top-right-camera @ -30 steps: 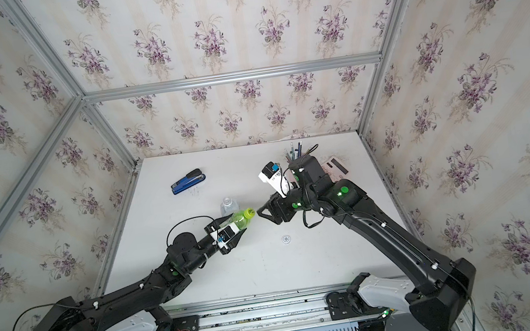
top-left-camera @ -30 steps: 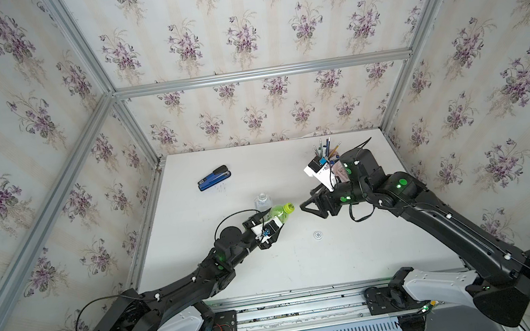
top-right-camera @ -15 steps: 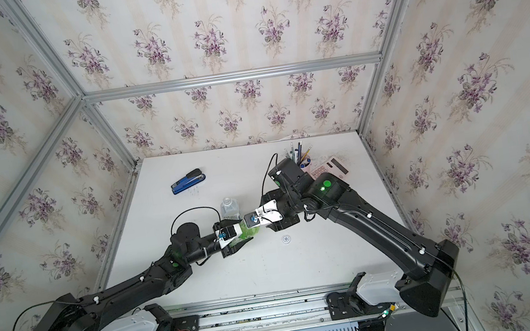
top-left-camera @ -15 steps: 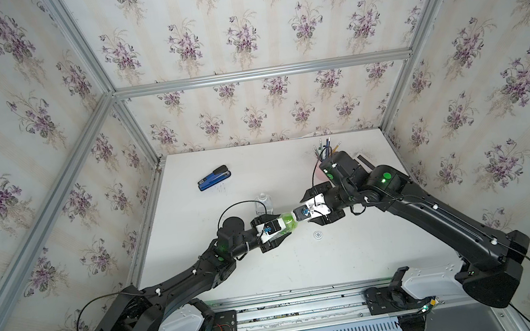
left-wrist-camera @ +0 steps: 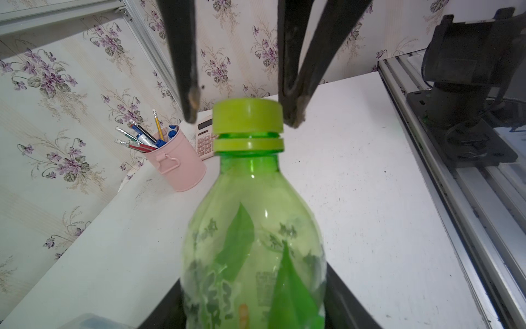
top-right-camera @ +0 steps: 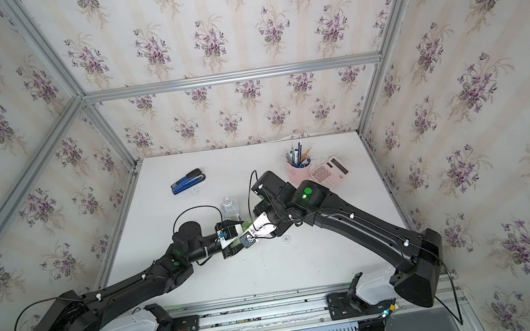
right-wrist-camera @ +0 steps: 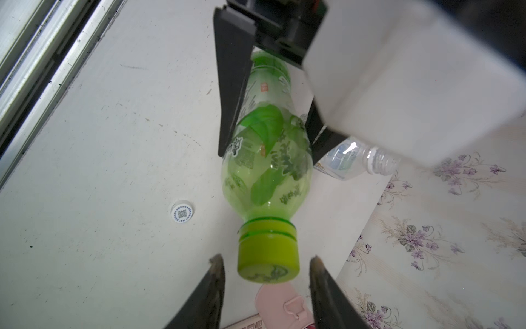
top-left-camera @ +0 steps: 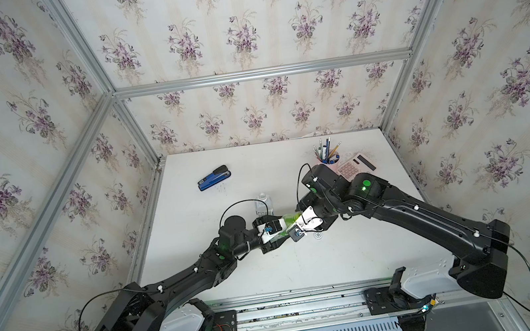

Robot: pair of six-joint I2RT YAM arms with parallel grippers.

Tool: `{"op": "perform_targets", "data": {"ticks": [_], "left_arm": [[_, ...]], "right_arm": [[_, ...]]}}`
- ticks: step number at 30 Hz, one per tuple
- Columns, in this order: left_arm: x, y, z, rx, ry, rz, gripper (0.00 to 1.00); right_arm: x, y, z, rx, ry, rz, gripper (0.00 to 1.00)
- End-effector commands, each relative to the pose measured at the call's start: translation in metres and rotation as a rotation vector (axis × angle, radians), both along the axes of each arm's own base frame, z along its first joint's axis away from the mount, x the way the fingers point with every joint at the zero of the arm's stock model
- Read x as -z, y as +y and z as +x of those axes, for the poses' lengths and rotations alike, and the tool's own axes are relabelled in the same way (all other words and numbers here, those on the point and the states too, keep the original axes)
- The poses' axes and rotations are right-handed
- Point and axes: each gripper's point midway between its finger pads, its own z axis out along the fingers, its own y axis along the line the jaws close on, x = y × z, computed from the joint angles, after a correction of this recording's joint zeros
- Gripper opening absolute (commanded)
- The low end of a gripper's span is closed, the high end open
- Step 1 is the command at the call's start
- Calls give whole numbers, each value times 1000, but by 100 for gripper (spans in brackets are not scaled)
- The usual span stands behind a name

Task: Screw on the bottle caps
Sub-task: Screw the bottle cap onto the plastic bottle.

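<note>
White tabletop (top-left-camera: pixel 338 261), floral-papered enclosure.
Left gripper (top-left-camera: pixel 271 233): clenched on green bottle (left-wrist-camera: pixel 253 242), held aslant.
Right gripper (right-wrist-camera: pixel 266 260): jaws straddling yellow-green cap (left-wrist-camera: pixel 247 115) on the neck, not yet gripping.
Clear bottle (right-wrist-camera: pixel 347 159): uncapped, just beside.
White cap (right-wrist-camera: pixel 182 211): loose on table.
Risks: an off-centre squeeze may cross-thread the cap, and the bottle may twist in the left grip.

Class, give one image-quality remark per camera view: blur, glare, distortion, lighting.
Both top views: wide-angle distortion splays the frame posts outward; left wrist view: the green bottle softens near the lens, its yellow-green cap sharp; right wrist view: glare spots on the clear bottle, white cap crisp.
</note>
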Motion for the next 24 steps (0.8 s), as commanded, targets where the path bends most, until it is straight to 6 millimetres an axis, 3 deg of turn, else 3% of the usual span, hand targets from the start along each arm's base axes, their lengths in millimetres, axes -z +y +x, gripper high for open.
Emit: {"op": "perform_targets", "data": {"ticks": [1, 11, 14, 19, 24], "left_arm": [[-7, -2, 2, 1, -1, -20, 60], [-8, 0, 5, -22, -7, -30, 60], [-13, 7, 8, -73, -46, -68, 60], [-20, 14, 10, -149, -115, -85, 59], [-26, 15, 12, -211, -182, -110, 59]], "right_arm": [[2, 1, 4, 13, -11, -7, 42], [11, 9, -2, 117, 114, 37, 16], [14, 27, -2, 338, 279, 151, 9], [8, 48, 6, 747, 587, 338, 15], [13, 52, 9, 1169, 1111, 365, 16]]}}
